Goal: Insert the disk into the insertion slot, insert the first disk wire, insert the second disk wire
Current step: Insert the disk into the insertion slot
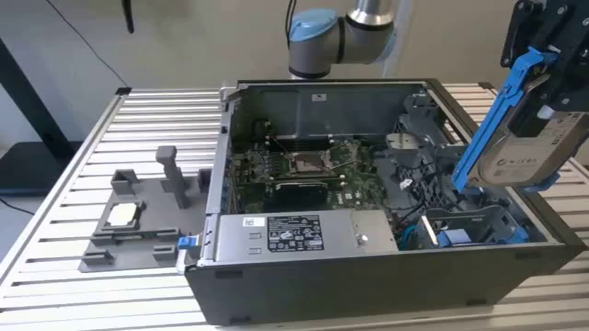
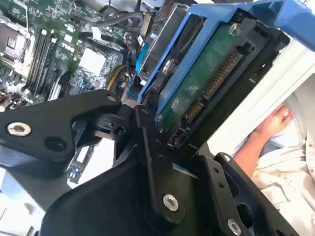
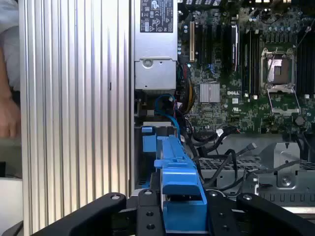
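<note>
Exterior view, taken first: finds the gripper [image 1: 545, 96] high at the exterior view's right, closed on the disk [image 1: 526, 160] and holding it clear in the air. Carries it steeply tilted, long side nearly upright, silver face and white label turned toward the camera, with the blue carrier [image 1: 497, 117] running up the edge nearer the middle of the case. Hangs it above the right-hand end of the open computer case [image 1: 368, 289], over the insertion slot [image 1: 471, 227] (a grey sheet-metal bay with blue fittings, in the near right corner), apart from it and not touching. Places a grey power supply [image 1: 294, 234] with a sticker just beside the slot on the exterior view's left, and the green motherboard [image 1: 304, 165] behind that. Sets the case on a slatted metal table [image 1: 156, 117], with a grey fixture [image 1: 138, 214] well apart on the exterior view's left. Second wrist view: shows the disk [image 2: 206, 83] from its green circuit-board side, connectors along one end, framed in blue and gripped by the black fingers [image 2: 147, 142]; catches a person's hand [image 2: 273, 123] beyond the table edge. First wrist view: looks down along the blue carrier [image 3: 177, 182], pinched between the black fingers [image 3: 147, 211], toward a tangle of black and blue cables [image 3: 221, 167] beside the motherboard [image 3: 246, 73].
</note>
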Robot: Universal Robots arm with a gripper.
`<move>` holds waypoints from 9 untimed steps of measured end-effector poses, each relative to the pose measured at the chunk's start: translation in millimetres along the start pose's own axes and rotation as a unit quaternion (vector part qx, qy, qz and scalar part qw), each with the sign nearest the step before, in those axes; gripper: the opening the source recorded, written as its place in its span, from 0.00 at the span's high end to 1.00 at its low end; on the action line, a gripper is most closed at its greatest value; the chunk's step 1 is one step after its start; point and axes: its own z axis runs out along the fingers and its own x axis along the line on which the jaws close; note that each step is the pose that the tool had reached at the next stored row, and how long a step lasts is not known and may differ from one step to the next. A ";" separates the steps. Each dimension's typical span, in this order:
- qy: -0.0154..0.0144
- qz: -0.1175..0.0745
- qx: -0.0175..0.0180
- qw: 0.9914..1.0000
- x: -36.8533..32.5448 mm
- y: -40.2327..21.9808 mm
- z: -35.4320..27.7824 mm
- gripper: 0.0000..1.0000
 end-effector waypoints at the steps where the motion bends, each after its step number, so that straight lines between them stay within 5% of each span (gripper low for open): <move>1: 0.000 0.000 0.000 1.000 0.0 0.0 0.0 0.67; 9: 0.000 0.000 0.000 1.000 0.0 0.0 1.3 0.67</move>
